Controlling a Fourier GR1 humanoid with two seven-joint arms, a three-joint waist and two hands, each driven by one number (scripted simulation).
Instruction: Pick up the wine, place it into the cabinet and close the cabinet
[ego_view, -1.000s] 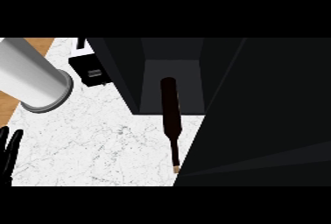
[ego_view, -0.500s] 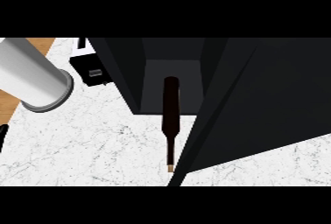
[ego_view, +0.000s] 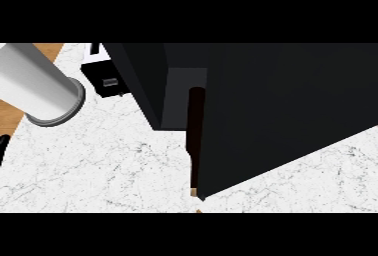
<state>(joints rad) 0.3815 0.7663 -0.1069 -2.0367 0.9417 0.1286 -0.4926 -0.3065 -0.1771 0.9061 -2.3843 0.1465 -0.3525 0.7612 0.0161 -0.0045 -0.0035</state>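
Observation:
The wine bottle (ego_view: 196, 117) is dark brown and slender. Its body sits inside the black cabinet (ego_view: 144, 75), in the narrow grey opening, and its neck and pale top (ego_view: 193, 191) point toward me. The cabinet door (ego_view: 288, 105), a large black panel, covers the right part of the opening, and its edge runs right along the bottle's right side. A thin black sliver of my left hand (ego_view: 3, 144) shows at the left edge of the head view, far from the bottle. My right hand does not show.
A big white cylinder (ego_view: 37, 82) stands on the white marble counter (ego_view: 103, 170) at the left. A small black box (ego_view: 109, 82) sits between it and the cabinet. A wooden strip (ego_view: 52, 50) runs along the far left.
The cabinet door has swung leftward over the opening, leaving the left part uncovered. My left hand has slid out toward the left edge.

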